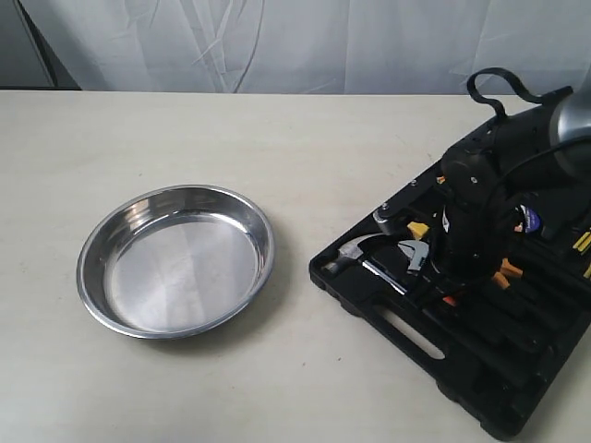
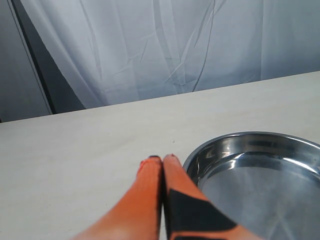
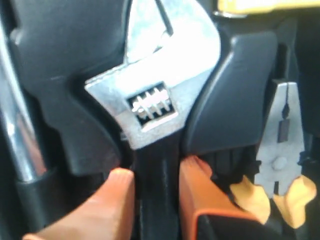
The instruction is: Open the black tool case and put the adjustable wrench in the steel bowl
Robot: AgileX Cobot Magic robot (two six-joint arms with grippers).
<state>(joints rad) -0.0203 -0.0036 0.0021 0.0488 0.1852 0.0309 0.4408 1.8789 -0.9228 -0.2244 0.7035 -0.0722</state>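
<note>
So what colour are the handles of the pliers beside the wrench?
Yellow-orange; the pliers show best in the right wrist view.

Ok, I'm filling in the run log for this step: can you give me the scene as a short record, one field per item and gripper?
bowl: upright on the table, nothing in it
case: open, right of the bowl in the exterior view
wrench: lying in its recess in the case
left gripper: shut, holding nothing, held well above the table
right gripper: down in the case, fingers either side of the wrench handle; grip not clear
</note>
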